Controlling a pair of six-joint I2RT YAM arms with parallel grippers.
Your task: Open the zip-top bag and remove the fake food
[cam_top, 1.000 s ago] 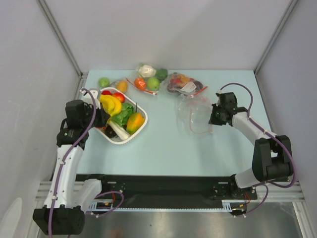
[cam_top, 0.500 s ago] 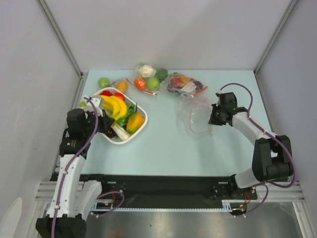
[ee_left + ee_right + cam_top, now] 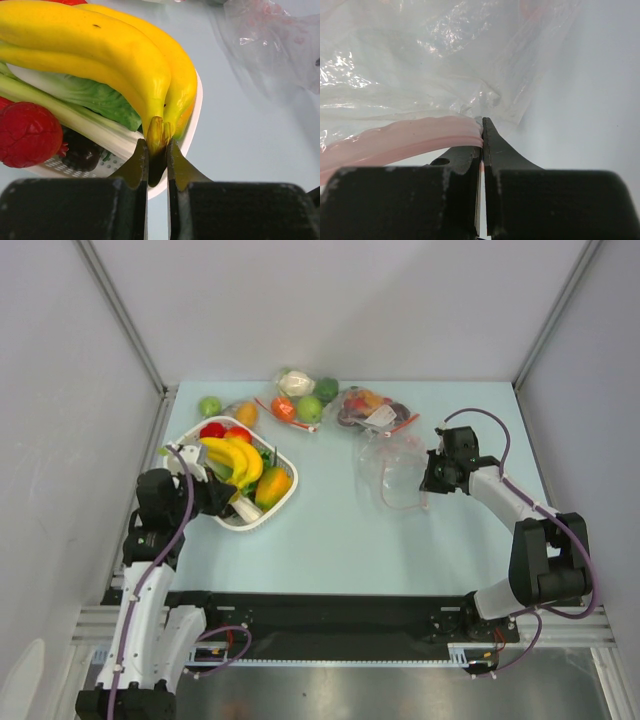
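Where grey walls point(image 3: 350, 300) meet, pale blue table point(image 3: 330, 540), crumpled zip-top bag point(image 3: 392, 472)

**Desk:** How is the overhead view lit?

**Photographer:** Bright, even light from above. The pale table point(image 3: 340, 540) carries only faint, soft shadows under the arms.

**Desk:** Any glare?

**Photographer:** White sparkles scatter across the crinkled zip-top bag point(image 3: 420, 65) in the right wrist view. A soft sheen runs along the banana bunch point(image 3: 100, 45) in the left wrist view.

**Desk:** And focus?

**Photographer:** Mid-range is crisp. The dark bodies of the left gripper point(image 3: 156, 152) and the right gripper point(image 3: 481, 131) go soft at the bottom edge.
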